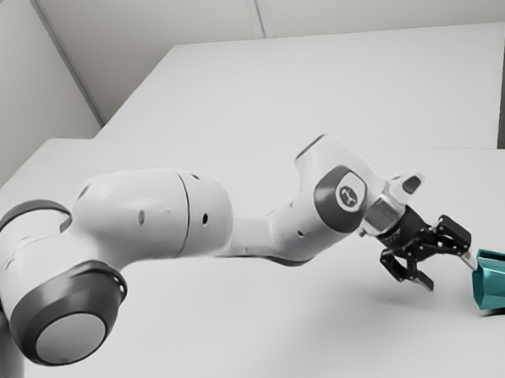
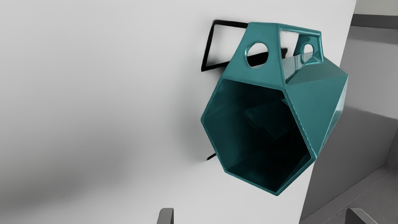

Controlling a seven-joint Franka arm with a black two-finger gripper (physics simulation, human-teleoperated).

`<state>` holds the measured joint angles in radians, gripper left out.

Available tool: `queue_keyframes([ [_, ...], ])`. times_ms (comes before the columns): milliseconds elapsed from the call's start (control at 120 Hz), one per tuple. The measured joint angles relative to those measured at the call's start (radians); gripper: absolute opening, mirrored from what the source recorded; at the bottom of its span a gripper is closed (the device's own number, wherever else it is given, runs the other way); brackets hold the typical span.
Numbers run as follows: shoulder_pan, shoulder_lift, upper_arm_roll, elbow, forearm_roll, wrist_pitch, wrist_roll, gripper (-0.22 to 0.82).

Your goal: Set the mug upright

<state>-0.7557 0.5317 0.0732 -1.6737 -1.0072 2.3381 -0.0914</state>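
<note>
My gripper (image 1: 451, 273) is open at the exterior view's right, above the table and beside the teal mug (image 1: 501, 279), which is partly cut off by the view's edge. The mug lies on its side with its mouth toward the arm. In the wrist view the faceted mug (image 2: 314, 109) shows its dark hollow inside and its angular handle with round holes. The fingertips of the gripper (image 2: 259, 216) stand wide apart, with nothing held between them. Whether the nearer fingertip touches the mug's rim, I cannot tell.
The white table (image 1: 243, 325) runs under the arm, and a second white surface (image 1: 315, 84) lies behind it. Close by the mug, the table's edge drops to a grey floor (image 2: 373, 196). Pale walls (image 1: 142, 25) stand at the back.
</note>
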Motion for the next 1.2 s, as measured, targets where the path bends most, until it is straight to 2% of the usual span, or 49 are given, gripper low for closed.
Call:
queue_keyframes([
  [433, -0.022, 0.075, -0.037, 0.117, -0.089, 0.069, -0.033, 0.60],
  [1150, -0.023, 0.214, -0.056, 0.262, -0.110, 0.087, -0.053, 0.60],
  [1200, -0.023, 0.213, -0.056, 0.263, -0.107, 0.088, -0.054, 0.55],
])
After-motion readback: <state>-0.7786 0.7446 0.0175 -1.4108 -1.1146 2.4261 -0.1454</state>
